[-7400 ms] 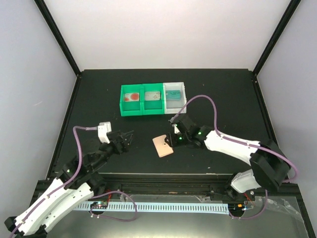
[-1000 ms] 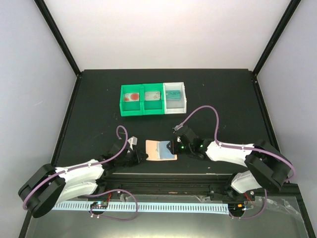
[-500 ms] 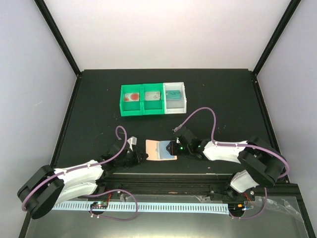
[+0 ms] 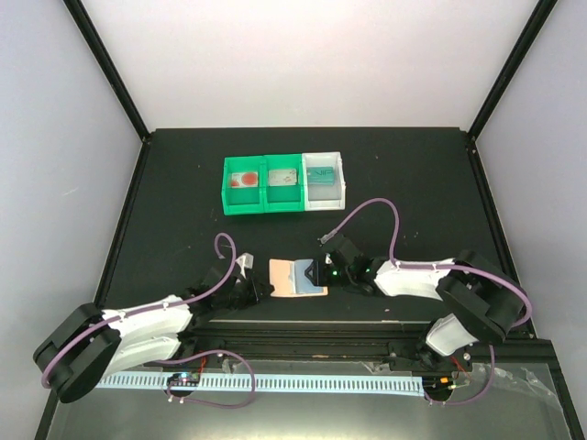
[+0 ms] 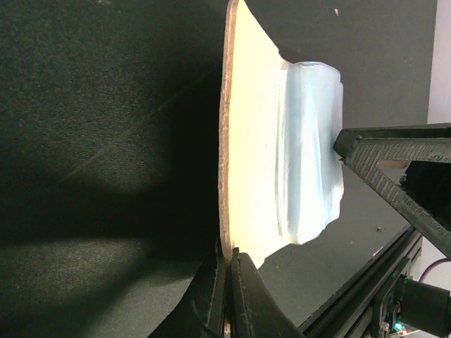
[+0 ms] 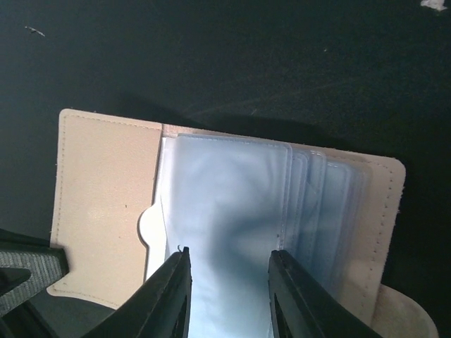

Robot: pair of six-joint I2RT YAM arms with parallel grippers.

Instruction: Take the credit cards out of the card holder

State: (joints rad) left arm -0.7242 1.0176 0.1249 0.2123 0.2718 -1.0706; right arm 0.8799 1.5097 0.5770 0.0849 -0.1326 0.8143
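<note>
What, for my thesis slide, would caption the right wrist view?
Open right gripper poised over clear plastic sleeves of the unfolded card holder.

Here lie 1 card holder (image 4: 282, 278), 3 credit cards (image 4: 246, 179) and 3 bins (image 4: 266, 207).

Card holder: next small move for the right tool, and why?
Probably back the right tool off the card holder: open, it straddles clear sleeves that look empty, the left tool pinches its edge, and credit cards already lie in the bins.
</note>
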